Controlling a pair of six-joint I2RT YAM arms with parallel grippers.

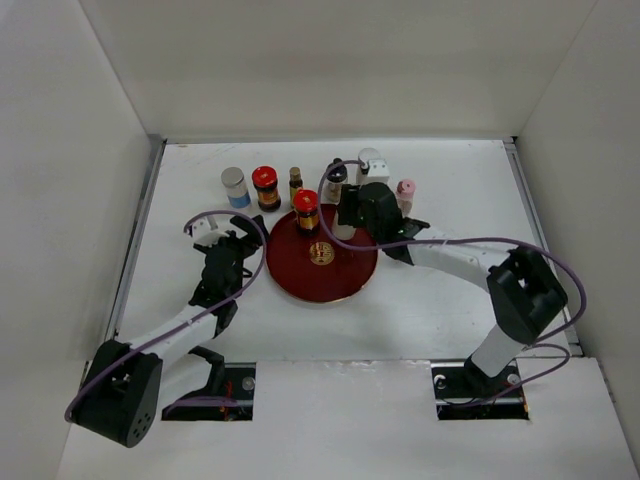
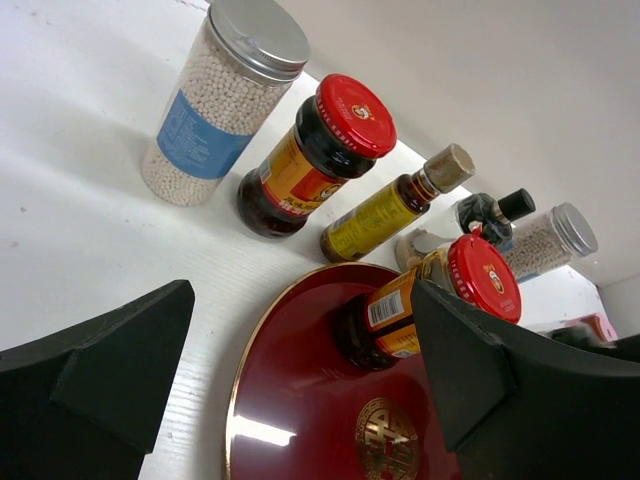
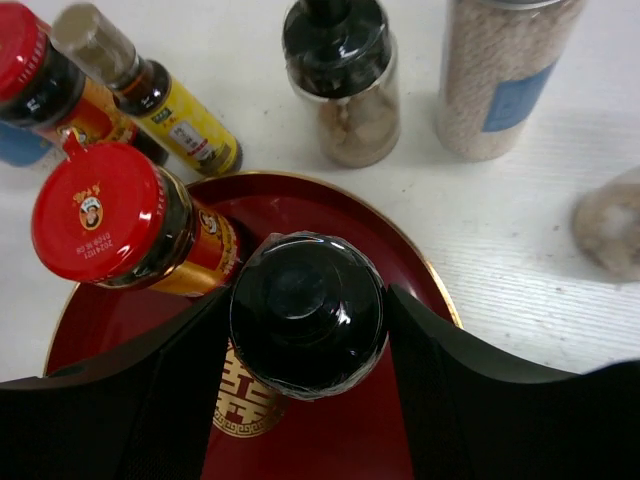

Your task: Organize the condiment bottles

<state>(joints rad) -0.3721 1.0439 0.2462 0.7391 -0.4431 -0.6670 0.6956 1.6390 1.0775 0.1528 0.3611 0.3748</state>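
My right gripper [image 3: 310, 300] is shut on a black-capped bottle [image 3: 307, 325] over the far right part of the round dark red tray [image 3: 425, 265]; it also shows in the top view [image 1: 350, 215]. A red-lidded jar [image 1: 306, 210] stands on the tray's far left part, close beside that bottle [image 3: 100, 215]. My left gripper [image 1: 250, 240] is open and empty at the tray's left edge [image 2: 300, 400]. Behind the tray stand a blue-labelled silver-lidded cylinder [image 1: 234, 187], a second red-lidded jar [image 1: 265, 187], a slim yellow-labelled bottle [image 1: 296, 182], another black-capped bottle [image 1: 335, 180], a second cylinder [image 1: 372, 165] and a pink-capped bottle [image 1: 405, 193].
White walls close the table [image 1: 450, 300] in on the left, back and right. The back row of bottles stands just behind the tray's far rim. The tray's near half shows a gold emblem [image 1: 321, 253] and holds nothing.
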